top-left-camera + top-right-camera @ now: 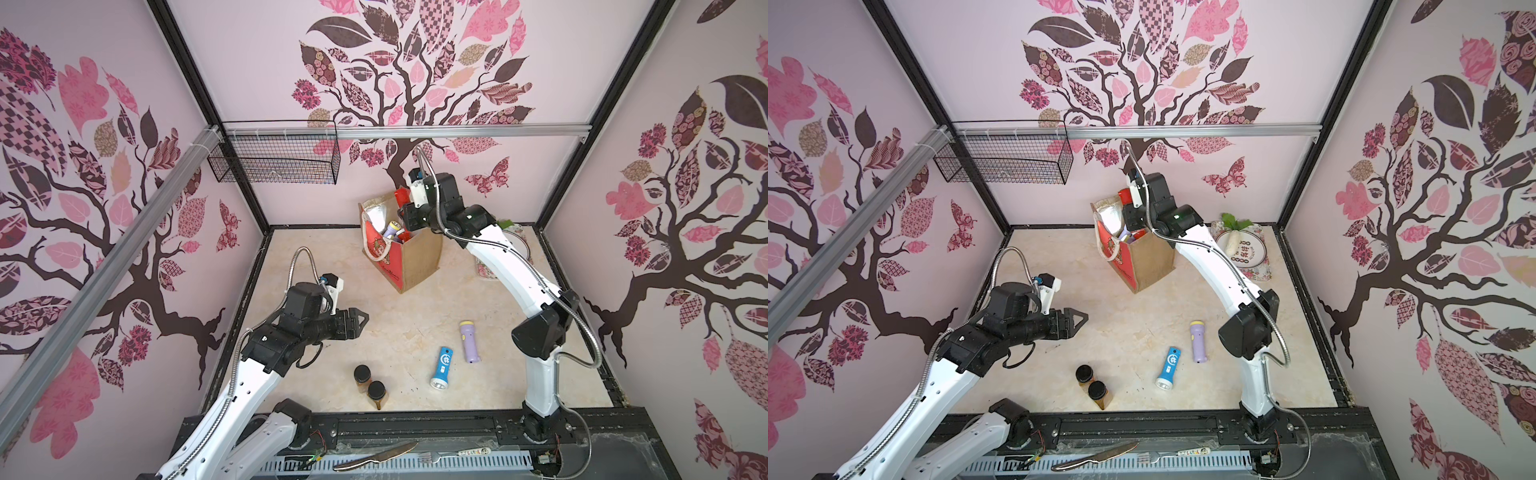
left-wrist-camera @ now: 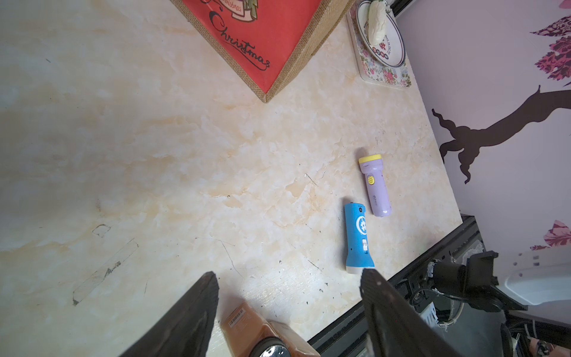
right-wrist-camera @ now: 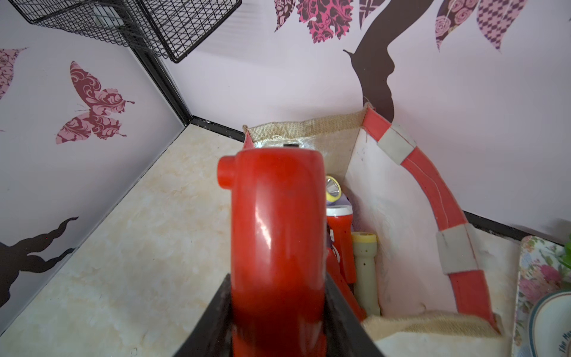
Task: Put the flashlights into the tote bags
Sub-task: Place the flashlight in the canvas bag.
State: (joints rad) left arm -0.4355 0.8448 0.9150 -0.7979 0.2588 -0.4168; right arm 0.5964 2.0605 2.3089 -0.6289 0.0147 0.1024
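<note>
Flashlight in transit: one red flashlight [image 3: 278,235] is held above the open mouth of the tote bag [image 1: 419,253]; it is not yet released.
Right hand [image 3: 277,278]: clamped on the body of the red flashlight, one finger pressed to each side.
Bag contents: other flashlights [image 3: 366,272] are seen inside against the white lining, among them a lilac one with a yellow ring, a red one and a pale green one. The full count cannot be told.
Bag position: stood upright at the far side of the bench [image 1: 374,291], near the back wall.
Left on bench: a blue flashlight [image 1: 442,368] and a lilac flashlight [image 1: 469,341], laid flat just beside each other, not touching.
Left hand [image 2: 288,273]: spread and empty, held above the bench near two brown jars [image 1: 362,375].
Progress: judged well advanced. One release over the bag is pending, and two pick-ups are left.
Not to be packed: the jars and the plate [image 1: 1246,249] on its flowered tray [image 1: 1262,272].
</note>
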